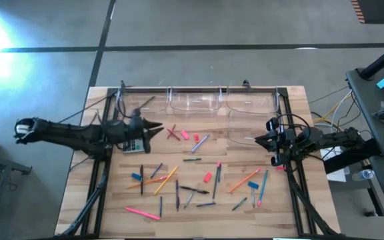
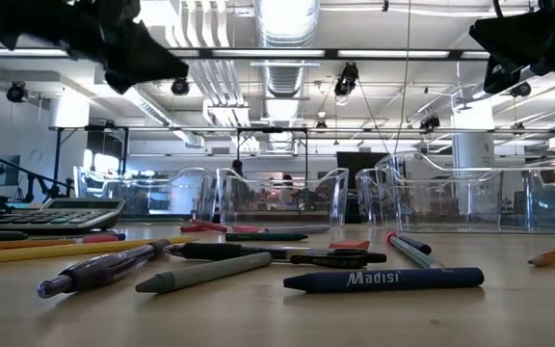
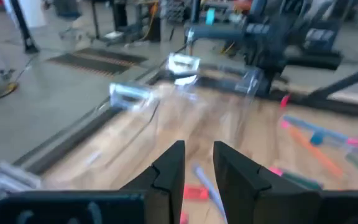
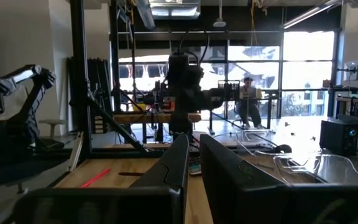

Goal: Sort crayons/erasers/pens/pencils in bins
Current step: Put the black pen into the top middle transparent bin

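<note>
Dark blue crayon [image 2: 383, 280] nearest; pens and pencils [image 1: 166, 181] scattered mid-bench [image 1: 292, 212]. Clear plastic bins [image 1: 193, 101] line far edge. Left pincer [image 1: 157, 128] slightly parted, holding nothing, above grey calculator [image 1: 133, 145]. Right pincer [image 1: 258, 139] pressed together, empty.
</note>
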You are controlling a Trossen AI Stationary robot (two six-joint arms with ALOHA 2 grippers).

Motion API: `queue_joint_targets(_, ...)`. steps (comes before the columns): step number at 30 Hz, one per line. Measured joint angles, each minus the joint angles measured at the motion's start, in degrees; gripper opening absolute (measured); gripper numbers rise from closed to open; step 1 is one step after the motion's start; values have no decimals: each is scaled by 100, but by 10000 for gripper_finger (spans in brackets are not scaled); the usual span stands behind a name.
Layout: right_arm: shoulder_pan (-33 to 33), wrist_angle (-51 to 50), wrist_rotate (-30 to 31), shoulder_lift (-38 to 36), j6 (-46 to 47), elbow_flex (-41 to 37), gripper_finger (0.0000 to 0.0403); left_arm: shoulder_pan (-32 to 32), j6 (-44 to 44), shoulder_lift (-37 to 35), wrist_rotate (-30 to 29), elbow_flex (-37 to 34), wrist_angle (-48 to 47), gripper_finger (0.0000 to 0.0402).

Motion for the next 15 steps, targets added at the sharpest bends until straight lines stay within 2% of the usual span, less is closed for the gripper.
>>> queue_joint_targets(7,0,-2,0,0,-15,0,31,-191,-982,973,126,-517,545,70)
queue_joint_targets(11,0,0,1,0,-76,0,31,-216,-1031,1569,572,-509,778,70)
queue_joint_targets(15,-2,2,0,0,-85,0,31,-221,-996,1923,587,-273,867,70)
